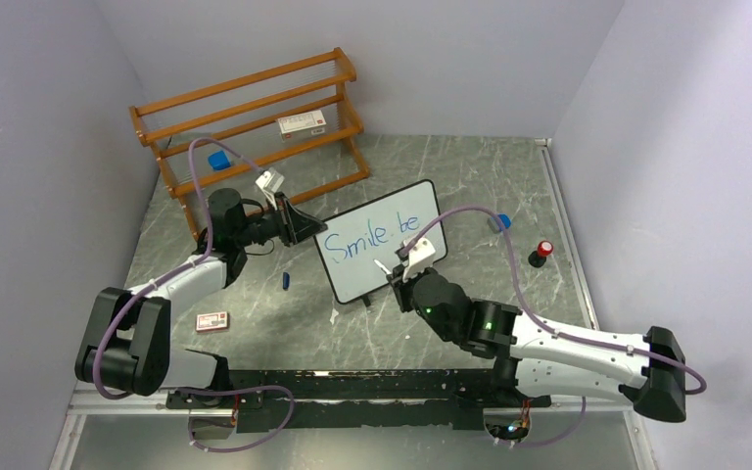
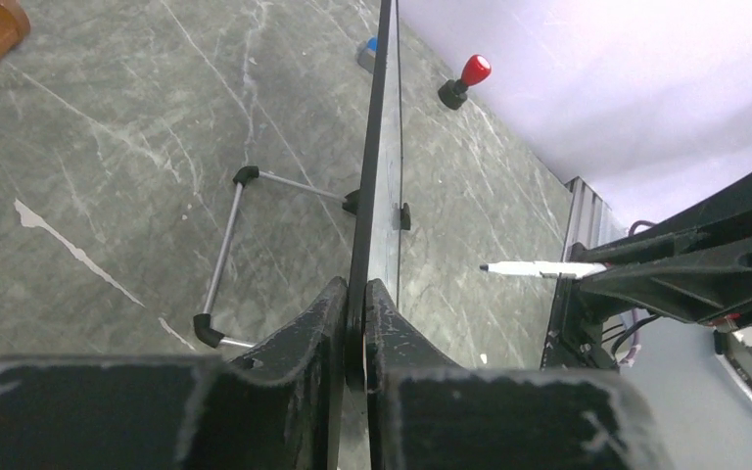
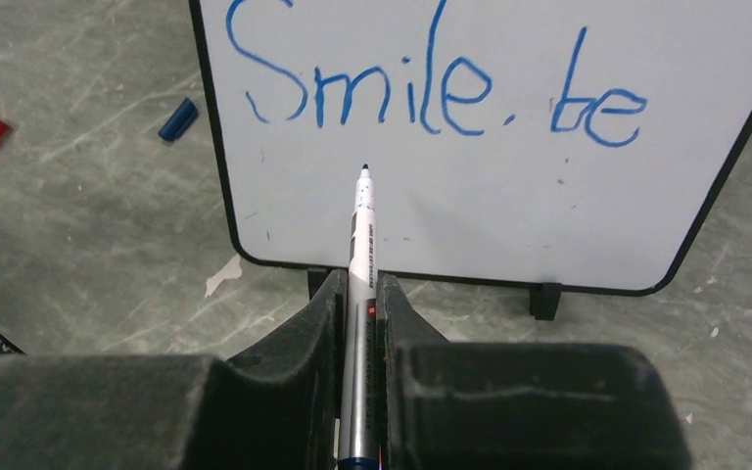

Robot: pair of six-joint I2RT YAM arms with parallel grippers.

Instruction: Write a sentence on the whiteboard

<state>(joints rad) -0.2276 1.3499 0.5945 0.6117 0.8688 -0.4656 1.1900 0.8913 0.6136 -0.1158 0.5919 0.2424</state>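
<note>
Grey marbled table (image 1: 470, 176) between pale walls, with a wooden rack (image 1: 250, 110) at the far left. Near the middle, a whiteboard (image 1: 377, 245) upright on two short feet, face turned toward the right arm. Written so far in blue: "Smile. be" (image 1: 367, 233), top line only, lower half blank; sentence judged roughly half done. Left gripper (image 2: 355, 294) pressed together on the board's left edge, one finger each side of the thin black frame, steadying it. Right gripper (image 3: 357, 289) pinching a marker (image 3: 363, 225) along its barrel, tip bare and just short of the white face, below "Smile". Board judged light and stiff, but tippy on such small feet and slick-faced; likely to rock back or slide under pen pressure. Best held by the frame, as here, never by the written face, for fear of smearing fresh ink. Light touch with the tip advised. Small blue cap-like piece (image 1: 286, 280) loose on the table, left of the board.
</note>
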